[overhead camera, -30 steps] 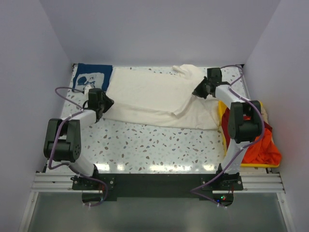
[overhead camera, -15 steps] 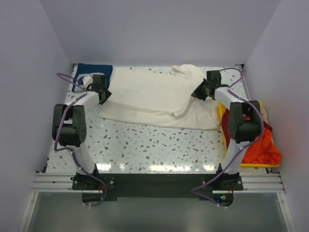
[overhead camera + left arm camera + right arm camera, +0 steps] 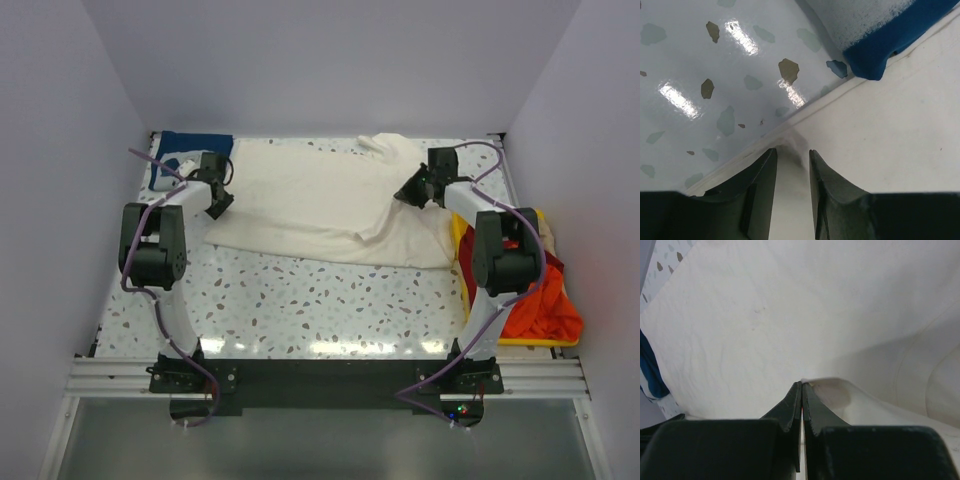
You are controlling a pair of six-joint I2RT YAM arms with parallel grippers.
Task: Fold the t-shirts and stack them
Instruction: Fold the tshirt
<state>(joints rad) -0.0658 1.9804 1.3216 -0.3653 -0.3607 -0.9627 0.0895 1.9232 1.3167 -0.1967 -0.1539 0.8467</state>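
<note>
From above, the cream t-shirt (image 3: 310, 195) lies spread across the far half of the tabletop (image 3: 320, 300), with one flap already doubled over its middle. The left pincer (image 3: 222, 205) sits at the shirt's left edge and the right pincer (image 3: 405, 192) at its right side, near the sleeve. The navy t-shirt (image 3: 190, 145) lies just beyond the left pincer. The orange-red t-shirt (image 3: 545, 305) is bunched in the yellow bin (image 3: 460, 250), off to the right of the right pincer.

The left wrist view shows the left pincer (image 3: 791, 152) spread part way, straddling the cream t-shirt's (image 3: 890, 125) hem. The cloth puckers at the tips but is not visibly clamped. Bare tabletop (image 3: 700, 75) lies to one side, and the navy t-shirt (image 3: 890, 45) is ahead.

In the right wrist view, the right pincer (image 3: 802, 384) is pressed together, pinching a raised fold of the cream t-shirt (image 3: 765, 315).

This looks like the start of a fold on the next shirt. The next move calls for the left pincer to bite the hem firmly. Then both should lift level and carry the edge across together without dragging the navy shirt.
</note>
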